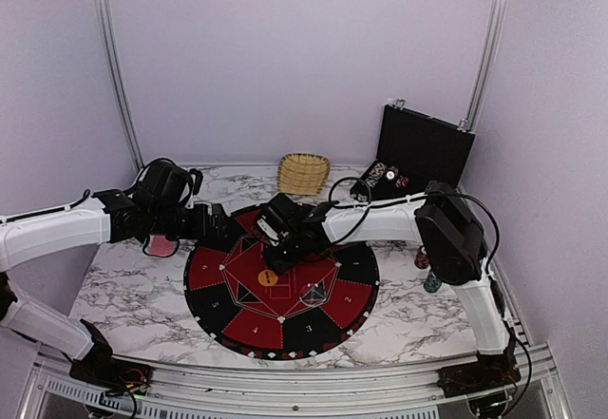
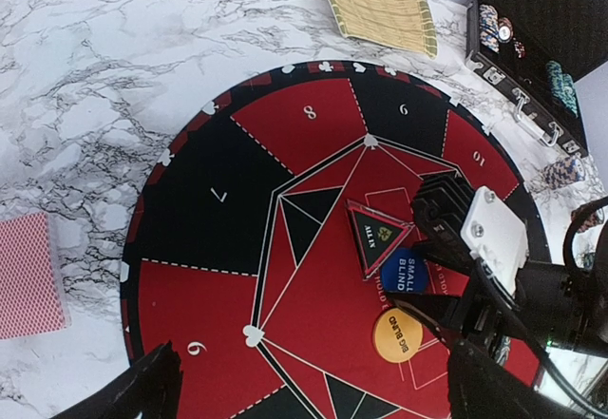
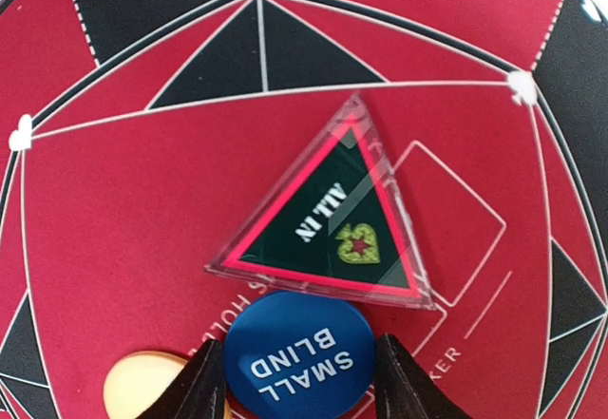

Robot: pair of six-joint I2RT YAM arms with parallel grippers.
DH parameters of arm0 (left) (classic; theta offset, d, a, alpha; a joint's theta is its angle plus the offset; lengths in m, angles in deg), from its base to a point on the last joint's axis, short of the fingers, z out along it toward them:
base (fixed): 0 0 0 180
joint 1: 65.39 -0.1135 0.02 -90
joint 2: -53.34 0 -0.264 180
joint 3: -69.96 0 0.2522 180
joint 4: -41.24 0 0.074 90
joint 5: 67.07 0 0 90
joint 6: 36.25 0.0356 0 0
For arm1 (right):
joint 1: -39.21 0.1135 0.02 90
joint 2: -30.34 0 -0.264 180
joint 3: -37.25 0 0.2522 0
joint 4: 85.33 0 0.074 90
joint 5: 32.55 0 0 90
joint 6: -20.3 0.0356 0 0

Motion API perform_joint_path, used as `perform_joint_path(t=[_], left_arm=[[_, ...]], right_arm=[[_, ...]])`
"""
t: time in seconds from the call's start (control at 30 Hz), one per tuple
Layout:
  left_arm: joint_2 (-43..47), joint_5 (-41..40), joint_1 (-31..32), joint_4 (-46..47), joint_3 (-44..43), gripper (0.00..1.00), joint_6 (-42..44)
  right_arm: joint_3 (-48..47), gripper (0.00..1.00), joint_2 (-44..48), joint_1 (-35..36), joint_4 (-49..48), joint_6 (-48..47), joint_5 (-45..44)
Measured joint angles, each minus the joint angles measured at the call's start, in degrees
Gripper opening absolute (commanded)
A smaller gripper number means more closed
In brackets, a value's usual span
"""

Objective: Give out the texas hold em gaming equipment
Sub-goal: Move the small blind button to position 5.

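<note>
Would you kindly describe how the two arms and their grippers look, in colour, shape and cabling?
The left arm and right arm match: white boxy links joined by bulky black joints. Thin black cables loop off the right one. The left gripper and right gripper each have two black tapered fingers; the right's ribbed black body carries a white screwed plate.

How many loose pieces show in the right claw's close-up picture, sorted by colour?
Blue disc: 1
Orange disc: 1
Black-and-red triangle: 1
Total: 3
</note>
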Motion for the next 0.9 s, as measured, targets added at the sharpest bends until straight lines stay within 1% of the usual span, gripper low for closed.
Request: perform_joint_path(t=[0.17,0.4,0.9], left_arm=[[0.28,-0.22,-0.04,0.0,0.07,0.99,0.07],[0.59,-0.39,-0.31,-0.02,0.61,0.99,0.42],[2.05,-0.81,-0.92,-0.35,1.49,0.99,0.63]], right_arm=[[-1.95,0.46,-1.11,1.25,0.57,-0.07,0.04],[-6.99,0.46,-4.22,4.68,1.75,-0.57,0.0],[-7.15,0.47,-4.2,10.62,2.54,0.26,0.24]])
